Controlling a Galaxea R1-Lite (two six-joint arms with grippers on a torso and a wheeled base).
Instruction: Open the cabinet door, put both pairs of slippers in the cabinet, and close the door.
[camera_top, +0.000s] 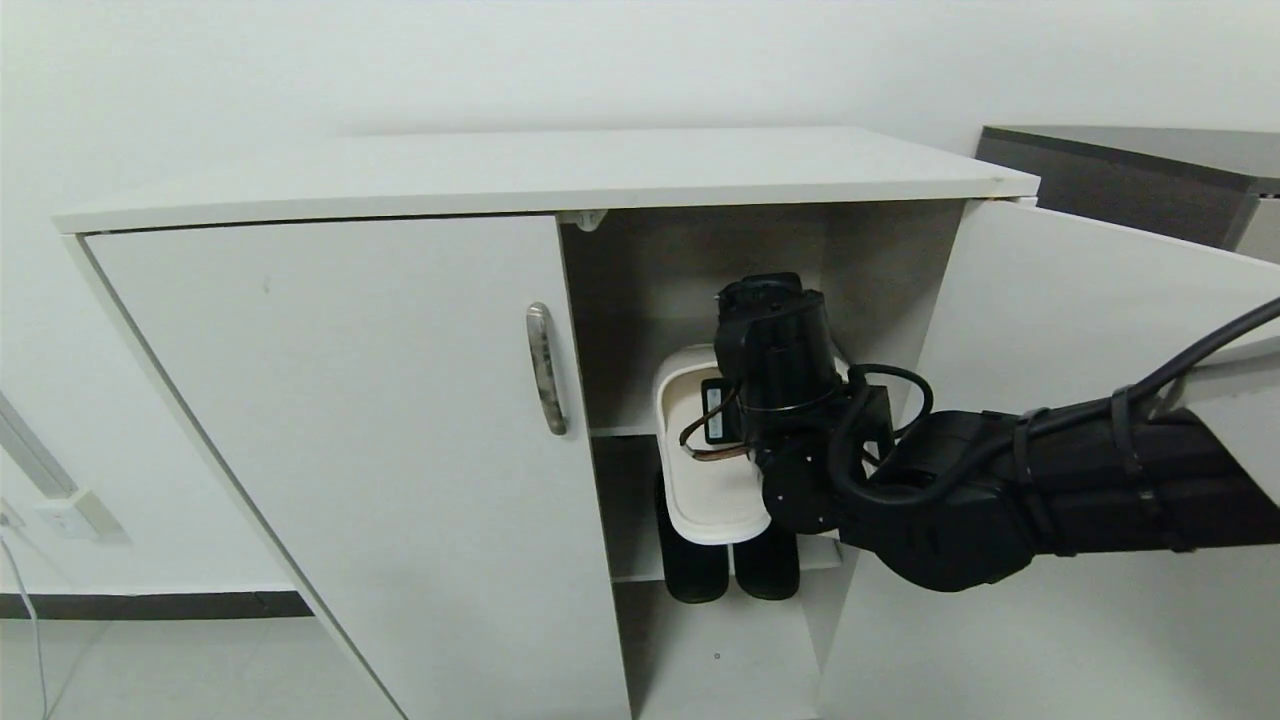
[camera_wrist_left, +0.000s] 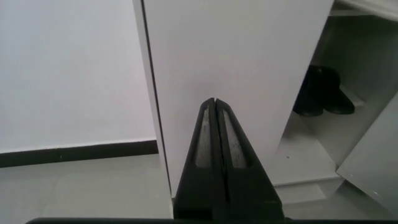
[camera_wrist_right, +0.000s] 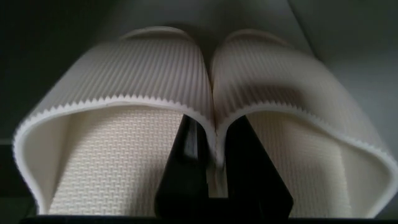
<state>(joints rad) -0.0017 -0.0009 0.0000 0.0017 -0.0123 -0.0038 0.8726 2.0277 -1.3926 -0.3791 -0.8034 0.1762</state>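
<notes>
White slippers (camera_wrist_right: 155, 81), 1 pair pressed side by side, sit in our right gripper (camera_wrist_right: 216, 171), whose fingers pinch the 2 inner walls together. We hold them inside the cabinet (camera_top: 540, 170), past its open right door (camera_top: 1050, 320), at the upper shelf and just above the black slippers (camera_top: 730, 570) lying on the shelf below. We cannot tell whether the white pair touches a shelf. Our left gripper (camera_wrist_left: 215, 143) is pressed closed and empty, facing the closed left door (camera_top: 330, 430).
</notes>
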